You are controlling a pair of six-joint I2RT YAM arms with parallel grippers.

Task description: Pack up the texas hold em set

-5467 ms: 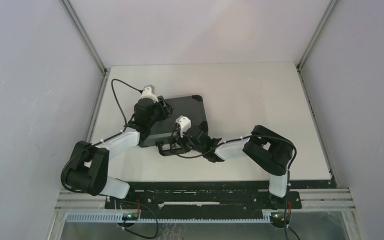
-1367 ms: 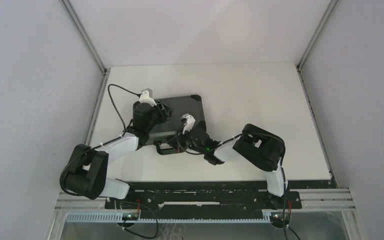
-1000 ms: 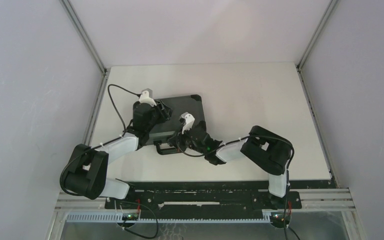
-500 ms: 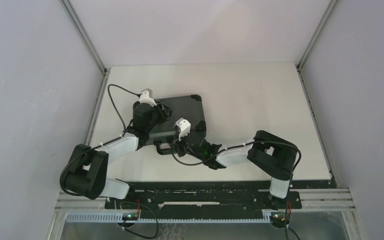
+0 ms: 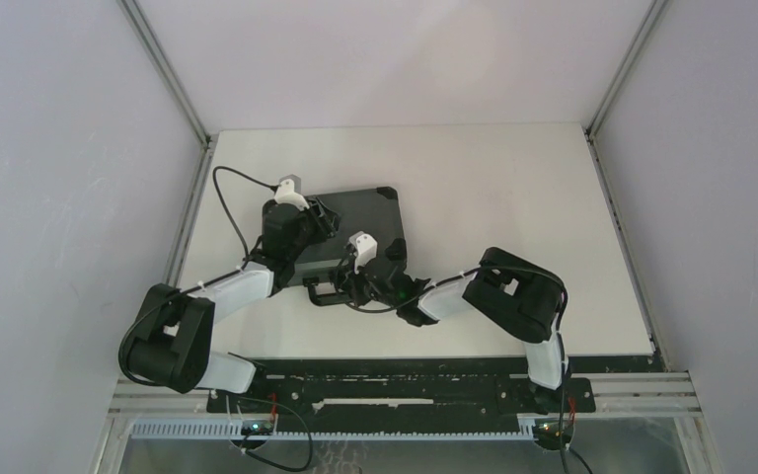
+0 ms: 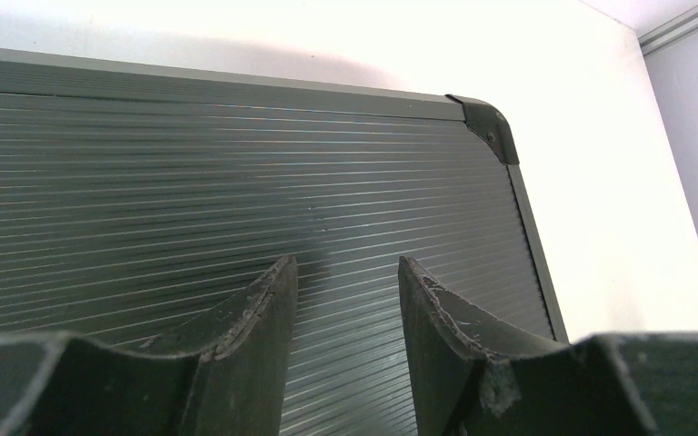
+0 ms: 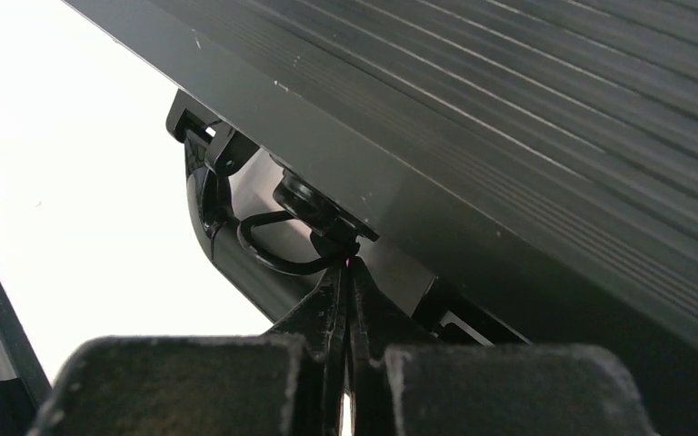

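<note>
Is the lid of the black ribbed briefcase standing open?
No, the black ribbed hard briefcase lies flat on the white table with its lid down.

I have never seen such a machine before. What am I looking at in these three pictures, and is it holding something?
These are two robot arms bolted at the near edge of a white table. The wide picture is taken from above and behind them; the other two come from a camera on each wrist. On the table lies a closed black case. The left gripper is over its ribbed lid, fingers apart, holding nothing. The right gripper is shut, its tips at a latch on the case's front side, beside the handle. It seems to hold nothing.
</note>
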